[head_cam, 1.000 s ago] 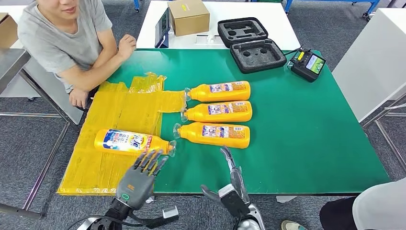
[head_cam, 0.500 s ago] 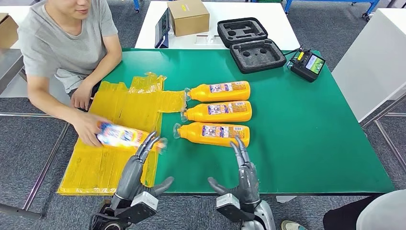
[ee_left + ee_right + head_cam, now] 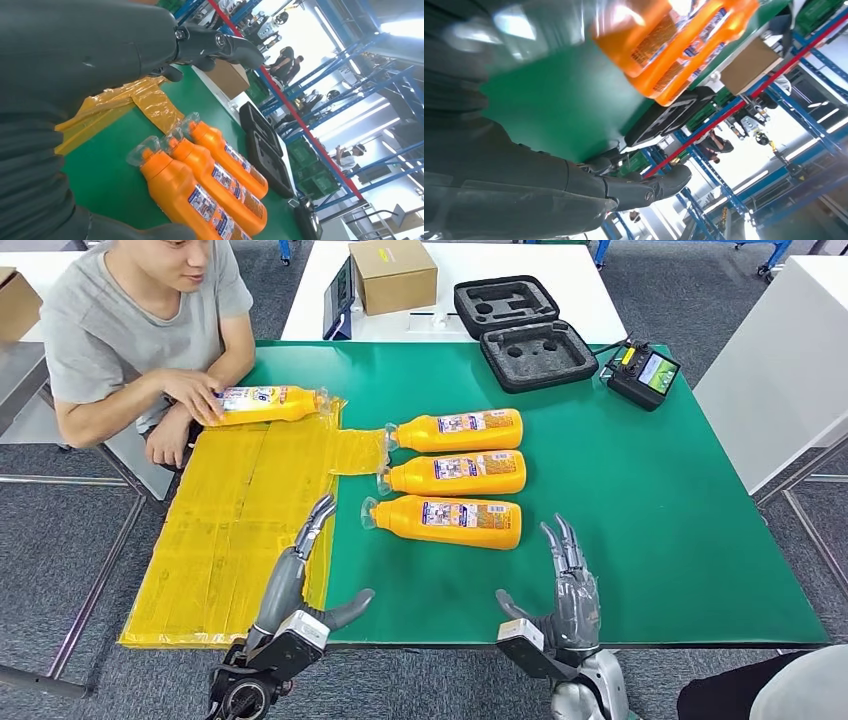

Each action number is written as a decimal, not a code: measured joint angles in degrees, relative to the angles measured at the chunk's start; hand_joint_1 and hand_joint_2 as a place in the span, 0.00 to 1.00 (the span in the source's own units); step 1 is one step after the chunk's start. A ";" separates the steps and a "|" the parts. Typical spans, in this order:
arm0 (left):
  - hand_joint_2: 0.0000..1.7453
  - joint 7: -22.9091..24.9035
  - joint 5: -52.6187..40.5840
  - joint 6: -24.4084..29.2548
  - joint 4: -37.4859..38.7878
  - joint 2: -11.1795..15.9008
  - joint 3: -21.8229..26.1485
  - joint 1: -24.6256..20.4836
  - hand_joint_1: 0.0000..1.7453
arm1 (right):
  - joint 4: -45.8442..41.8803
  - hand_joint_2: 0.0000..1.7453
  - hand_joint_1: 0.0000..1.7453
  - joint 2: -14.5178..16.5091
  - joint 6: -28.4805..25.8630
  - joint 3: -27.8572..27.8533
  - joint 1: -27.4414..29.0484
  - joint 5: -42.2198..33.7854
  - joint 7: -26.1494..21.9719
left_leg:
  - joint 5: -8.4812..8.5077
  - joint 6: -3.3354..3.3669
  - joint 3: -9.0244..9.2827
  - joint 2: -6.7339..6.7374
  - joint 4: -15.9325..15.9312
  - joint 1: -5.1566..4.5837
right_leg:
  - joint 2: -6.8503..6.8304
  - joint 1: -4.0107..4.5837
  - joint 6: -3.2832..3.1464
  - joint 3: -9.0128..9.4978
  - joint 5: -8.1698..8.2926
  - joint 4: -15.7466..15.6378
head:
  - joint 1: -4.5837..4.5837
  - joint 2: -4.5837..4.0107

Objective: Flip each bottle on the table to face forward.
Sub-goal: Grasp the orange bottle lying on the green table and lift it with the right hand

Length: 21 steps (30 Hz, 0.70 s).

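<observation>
Orange bottles (image 3: 455,477), multicoloured labels; green table (image 3: 640,500); yellow sheet (image 3: 240,520); black case (image 3: 525,332).

Three orange bottles lie on their sides in a row on the green table, caps pointing toward the yellow sheet, printed labels up. The far bottle (image 3: 457,430), the middle bottle (image 3: 455,474) and the near bottle (image 3: 447,521) lie parallel and close beside one another, each with a clear cap. A fourth bottle (image 3: 265,404) lies on its side at the far corner of the sheet, its white-and-blue label up, cap toward the others.
</observation>
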 joint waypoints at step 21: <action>1.00 -4.27 2.91 3.10 6.40 -0.33 -4.26 -3.17 0.00 | 9.85 1.00 0.00 -3.64 0.12 -5.91 -5.49 14.44 2.97 | 0.01 0.04 -0.06 0.00 0.01 -0.05 | 0.00 -0.06 0.02 -0.04 0.01 0.00 | -0.01 0.00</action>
